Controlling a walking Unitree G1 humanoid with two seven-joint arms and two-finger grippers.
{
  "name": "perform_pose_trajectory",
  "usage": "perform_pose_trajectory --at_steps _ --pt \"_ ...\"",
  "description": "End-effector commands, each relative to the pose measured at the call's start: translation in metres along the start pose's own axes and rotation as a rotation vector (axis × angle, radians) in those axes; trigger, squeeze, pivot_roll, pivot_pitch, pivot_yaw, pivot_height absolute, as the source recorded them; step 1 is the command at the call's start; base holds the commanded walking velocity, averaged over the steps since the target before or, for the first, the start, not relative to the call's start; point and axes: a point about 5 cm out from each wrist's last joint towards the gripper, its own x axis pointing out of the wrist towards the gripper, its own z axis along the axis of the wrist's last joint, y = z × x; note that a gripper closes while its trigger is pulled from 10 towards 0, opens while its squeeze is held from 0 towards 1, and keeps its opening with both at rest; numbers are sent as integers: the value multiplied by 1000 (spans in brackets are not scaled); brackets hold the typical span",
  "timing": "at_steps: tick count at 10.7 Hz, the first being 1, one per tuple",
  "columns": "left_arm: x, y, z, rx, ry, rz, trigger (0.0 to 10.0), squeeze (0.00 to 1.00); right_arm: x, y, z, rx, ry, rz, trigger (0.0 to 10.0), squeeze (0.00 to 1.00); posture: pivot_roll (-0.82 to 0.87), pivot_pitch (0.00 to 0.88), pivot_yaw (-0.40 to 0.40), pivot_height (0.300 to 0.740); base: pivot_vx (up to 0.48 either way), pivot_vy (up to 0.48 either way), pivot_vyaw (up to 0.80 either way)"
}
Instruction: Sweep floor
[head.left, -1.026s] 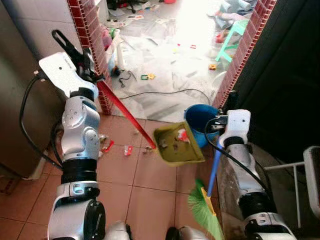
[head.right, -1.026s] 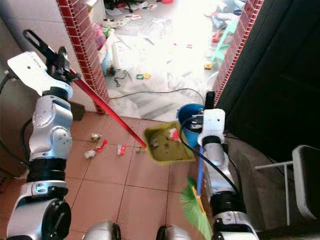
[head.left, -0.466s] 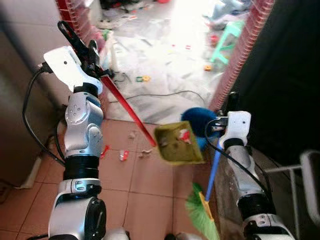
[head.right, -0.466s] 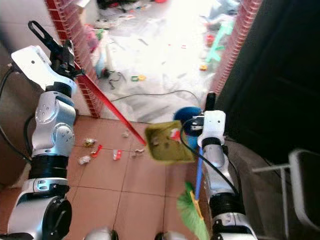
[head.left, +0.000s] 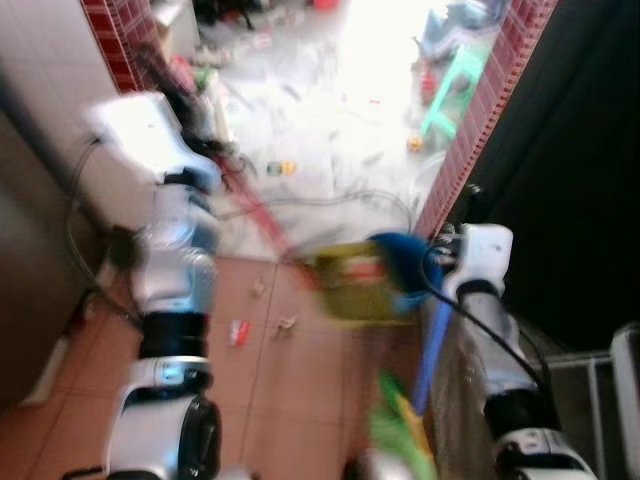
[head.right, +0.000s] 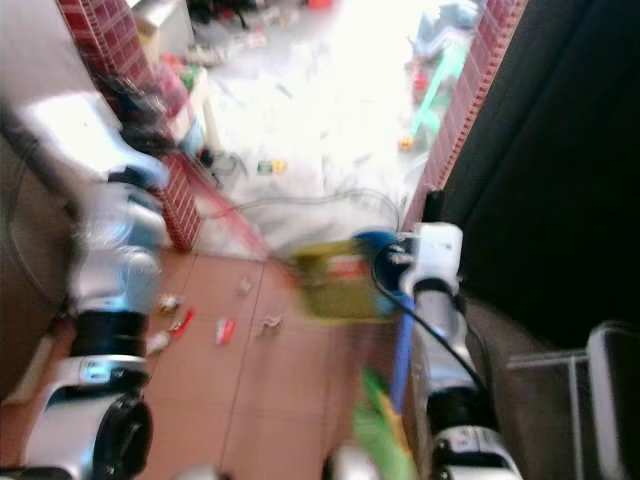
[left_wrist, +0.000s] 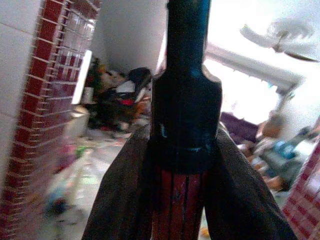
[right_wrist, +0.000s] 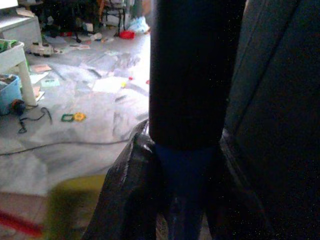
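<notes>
The olive-yellow dustpan (head.left: 355, 285) hangs above the terracotta tile floor (head.left: 290, 385) near the middle of the scene, blurred, with a reddish scrap visible inside it. Its far right edge overlaps the blue bucket (head.left: 402, 268), which stands by the foot of the right-hand red brick pillar (head.left: 478, 110). The dustpan's red handle (left_wrist: 176, 207) rises up and to the left into the left gripper (left_wrist: 177, 200), whose two black fingers are clenched on either side of it just below the handle's black end. The left gripper sits raised at far left, close to the left brick pillar (head.left: 108, 25). On the right, the broom (head.left: 418, 385) stands near-upright, its blue shaft running down to green bristles close to the robot's body. The right gripper (right_wrist: 182, 200) is clamped around the shaft where the blue section meets a black upper section. Small bits of litter (head.left: 238, 331) lie on the tiles left of the dustpan. Beyond the doorway, a pale floor (head.left: 330, 130) is strewn with toys and a cable, with a green stool (head.left: 452, 85) at far right.
</notes>
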Motion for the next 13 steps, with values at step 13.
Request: perform_pose_trajectory --at_steps 13 --pt "5 -5 12 17 -70 -16 10000 0 8 13 12 0 -51 34 10000 0 -36 12 -32 740 327 0 0"
